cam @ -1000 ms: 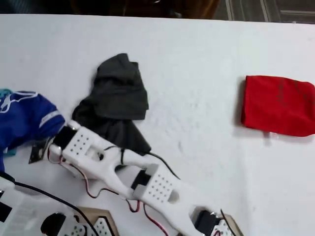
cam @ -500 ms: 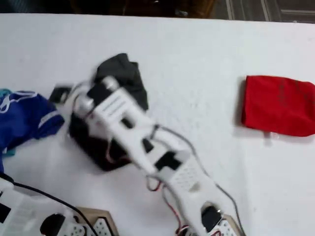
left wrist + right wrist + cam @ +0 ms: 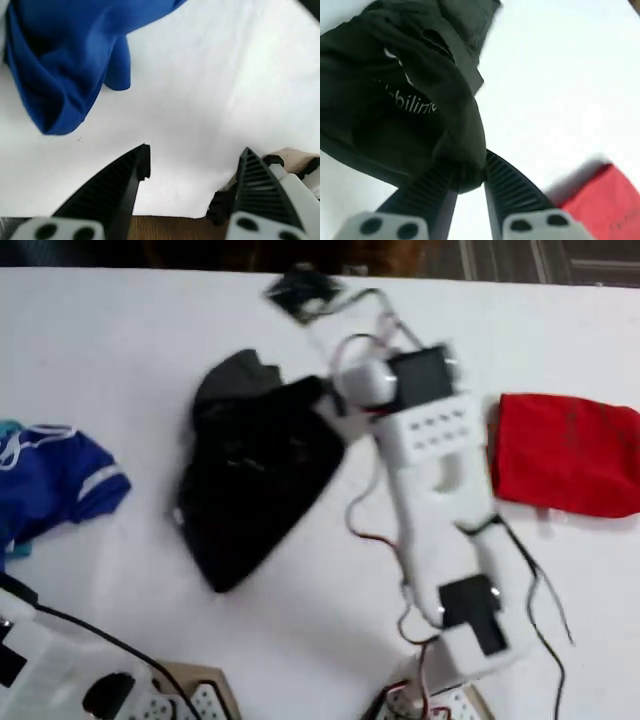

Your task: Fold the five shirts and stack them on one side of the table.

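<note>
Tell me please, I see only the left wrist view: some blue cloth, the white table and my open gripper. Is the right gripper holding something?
Observer: Yes. The right gripper is shut on an edge of the black shirt, as its own wrist view shows.
Operator: Is this black shirt already folded?
Observer: No. In the high view it is a bunched heap near the middle of the table.
Operator: Is any shirt folded at all?
Observer: Yes. The red shirt lies folded near one edge of the table, on the opposite side from the blue shirt.
</note>
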